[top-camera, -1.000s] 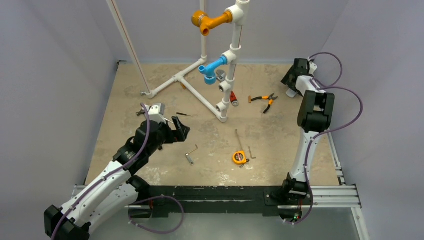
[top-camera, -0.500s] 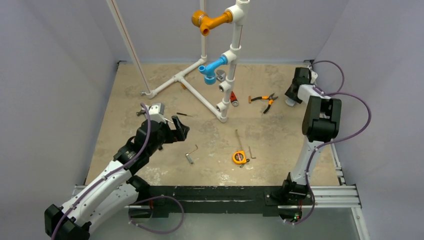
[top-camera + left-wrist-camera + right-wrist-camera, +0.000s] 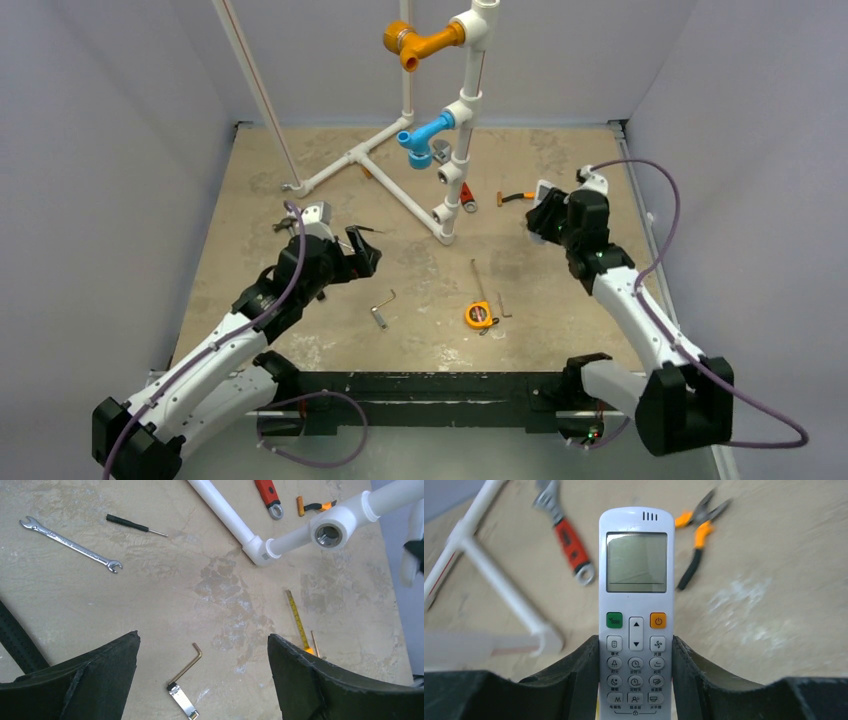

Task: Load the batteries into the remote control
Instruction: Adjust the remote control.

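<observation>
The remote control (image 3: 636,610) faces up and looks lifted off the table. The right gripper (image 3: 636,652) squeezes its button end. The left gripper (image 3: 202,639) hangs wide open with nothing in it. A battery lies beside the pliers, so I think the loading has not begun. The back must be opened and batteries put in. The table (image 3: 430,345) is tan and patchy. A yellow tape measure (image 3: 480,316) lies near, pliers (image 3: 698,540) farther, then white pipes (image 3: 400,195) and pale walls (image 3: 120,120).

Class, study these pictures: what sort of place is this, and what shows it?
Probably a robot lab test cell dressed as a workshop: a walled-in table, scattered hand tools such as pliers and a red-handled wrench, and a white pipe frame standing on it.
</observation>
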### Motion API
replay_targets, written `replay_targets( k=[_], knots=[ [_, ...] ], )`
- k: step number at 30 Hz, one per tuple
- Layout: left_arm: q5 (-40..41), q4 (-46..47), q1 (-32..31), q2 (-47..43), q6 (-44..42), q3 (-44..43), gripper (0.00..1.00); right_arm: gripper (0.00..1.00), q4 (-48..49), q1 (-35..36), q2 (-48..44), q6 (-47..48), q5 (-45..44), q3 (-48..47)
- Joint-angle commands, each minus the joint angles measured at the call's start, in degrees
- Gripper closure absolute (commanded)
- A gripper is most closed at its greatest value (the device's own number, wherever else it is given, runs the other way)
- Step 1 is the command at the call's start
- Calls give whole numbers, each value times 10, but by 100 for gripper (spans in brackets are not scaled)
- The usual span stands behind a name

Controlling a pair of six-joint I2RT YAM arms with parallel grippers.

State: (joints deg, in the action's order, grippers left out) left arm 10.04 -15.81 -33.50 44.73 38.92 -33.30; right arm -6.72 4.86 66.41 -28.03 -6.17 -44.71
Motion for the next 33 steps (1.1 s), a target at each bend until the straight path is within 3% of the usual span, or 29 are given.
replay_targets(
  k=[1, 6, 9, 13, 19, 25, 33],
  knots=[
    [-9, 19, 1, -7, 20, -38, 5, 100, -39, 86, -131, -35, 26, 83],
    [-56, 27, 1, -17, 78, -53, 5, 100, 23, 180, -329, -13, 128, 231],
    [-95, 49, 1, -6, 107, -72, 5, 100, 15, 244, -375, -3, 148, 246],
    [-127, 80, 1, 6, 124, -80, 5, 100, 60, 328, -318, 10, 174, 235],
    [-195, 143, -1, 25, 106, -59, 5, 100, 170, 488, -159, 16, 79, 182],
    [-228, 171, -4, 15, 105, -24, 5, 99, 250, 500, -82, 25, 51, 142],
    [-225, 163, -7, 29, 115, -25, 7, 100, 280, 503, -46, 47, 57, 99]
  ],
)
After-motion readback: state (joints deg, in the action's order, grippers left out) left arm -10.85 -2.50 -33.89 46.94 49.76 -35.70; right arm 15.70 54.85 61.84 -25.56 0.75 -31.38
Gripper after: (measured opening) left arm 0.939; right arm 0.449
